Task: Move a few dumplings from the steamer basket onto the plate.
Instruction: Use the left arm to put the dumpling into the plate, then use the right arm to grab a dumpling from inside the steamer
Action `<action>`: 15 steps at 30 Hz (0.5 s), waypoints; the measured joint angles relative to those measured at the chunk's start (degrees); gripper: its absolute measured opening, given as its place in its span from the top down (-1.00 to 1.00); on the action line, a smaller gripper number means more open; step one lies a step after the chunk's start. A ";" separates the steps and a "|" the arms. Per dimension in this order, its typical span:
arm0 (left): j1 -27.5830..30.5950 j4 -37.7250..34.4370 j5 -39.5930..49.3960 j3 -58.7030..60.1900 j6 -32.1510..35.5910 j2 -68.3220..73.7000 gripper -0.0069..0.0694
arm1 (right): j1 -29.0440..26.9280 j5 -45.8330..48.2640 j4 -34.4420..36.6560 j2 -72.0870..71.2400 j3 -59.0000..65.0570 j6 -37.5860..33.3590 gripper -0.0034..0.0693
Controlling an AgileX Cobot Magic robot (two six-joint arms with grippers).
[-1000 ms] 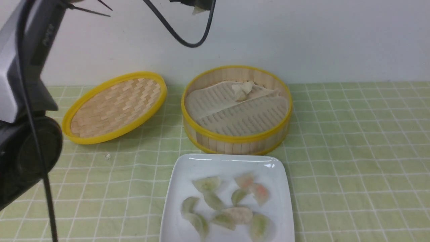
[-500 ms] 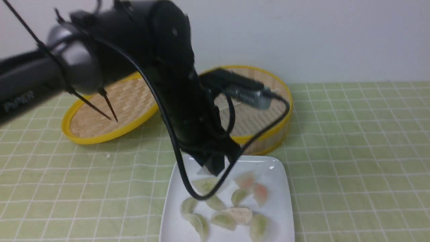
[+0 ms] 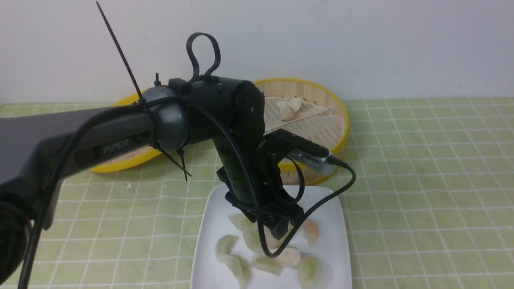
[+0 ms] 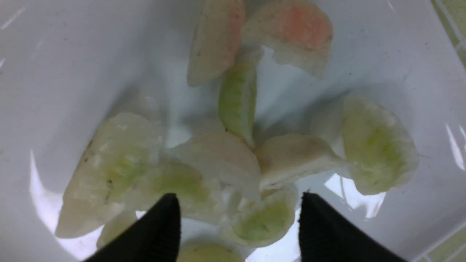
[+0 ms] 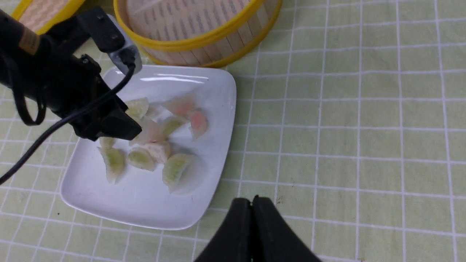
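Note:
My left gripper hangs open just above the middle of the white square plate. In the left wrist view its jaws stand wide apart with nothing between them. Right below lie cream-white dumplings in a heap with several green and pink ones. The steamer basket stands behind the plate, and one dumpling rests on its liner near the back wall. My right gripper is shut and empty over the cloth beside the plate.
The woven yellow-rimmed lid lies left of the basket, mostly hidden behind my left arm. A green checked cloth covers the table. The left wrist camera and its cable hang over the basket's front rim.
My left arm has swung down from high above the basket onto the plate. Its jaws have opened, and a cream-white dumpling now lies under them in the heap. The right gripper stays shut.

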 joint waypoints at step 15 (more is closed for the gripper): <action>0.10 10.25 11.07 -3.88 -9.01 -20.09 0.81 | 0.73 -7.73 13.27 40.30 -24.09 -15.59 0.94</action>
